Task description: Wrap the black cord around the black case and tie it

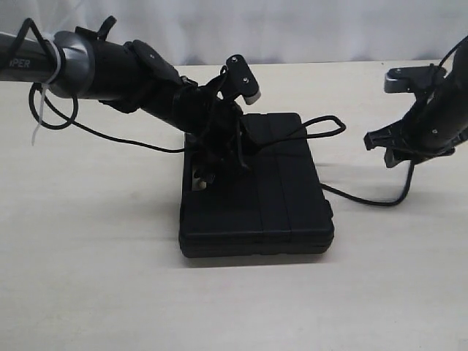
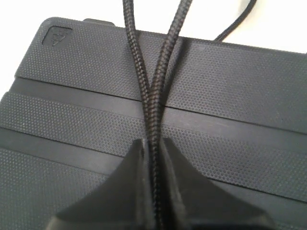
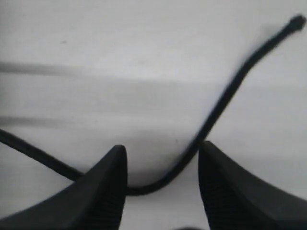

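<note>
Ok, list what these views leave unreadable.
- Left wrist view: the top edge cuts both black cord strands beyond the left gripper.
- Exterior view: the left arm hides the cord's path over the black case.
- Right wrist view: blur hides whether the cord touches the right gripper.

Matte black case (image 1: 281, 197): flat rectangular box, textured lid with lengthwise grooves, lying on table (image 1: 110, 278). Thin braided black cord (image 2: 152, 100): two strands crossing on lid, loop past far corner, knotted tail on table.
</note>
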Motion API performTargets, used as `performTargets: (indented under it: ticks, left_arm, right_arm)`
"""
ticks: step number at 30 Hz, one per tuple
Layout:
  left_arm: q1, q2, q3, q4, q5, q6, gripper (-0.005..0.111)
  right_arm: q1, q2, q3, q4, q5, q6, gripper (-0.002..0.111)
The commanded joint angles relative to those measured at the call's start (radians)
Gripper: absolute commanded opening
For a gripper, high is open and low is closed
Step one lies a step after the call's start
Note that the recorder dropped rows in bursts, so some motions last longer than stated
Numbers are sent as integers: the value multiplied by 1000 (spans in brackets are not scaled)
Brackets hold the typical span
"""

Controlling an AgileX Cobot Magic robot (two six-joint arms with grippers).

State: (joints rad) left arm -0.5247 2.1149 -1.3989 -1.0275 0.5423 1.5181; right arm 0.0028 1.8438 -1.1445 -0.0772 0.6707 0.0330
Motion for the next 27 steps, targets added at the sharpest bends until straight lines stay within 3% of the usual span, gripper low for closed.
performTargets:
  ticks: [1,8,15,22,27]
  left_arm:
    - [2,-12,1,-5,-5,-2,2]
    - [2,-12,1,-5,2,-5,2]
    - [2,-12,1,-5,-2,-5,2]
    - [2,-12,1,-5,-5,-5,2]
    - [2,-12,1,-5,-3,-5,2]
  right_arm:
    - [-27,-6,41,-30,64,143,45]
    - [-152,-4,103,77,-59,143,45]
    - [-152,117,70,152,-105,111,44]
    - [-125,151,63,229,-125,-124,4]
    - [-76,151,63,231,-131,-210,4]
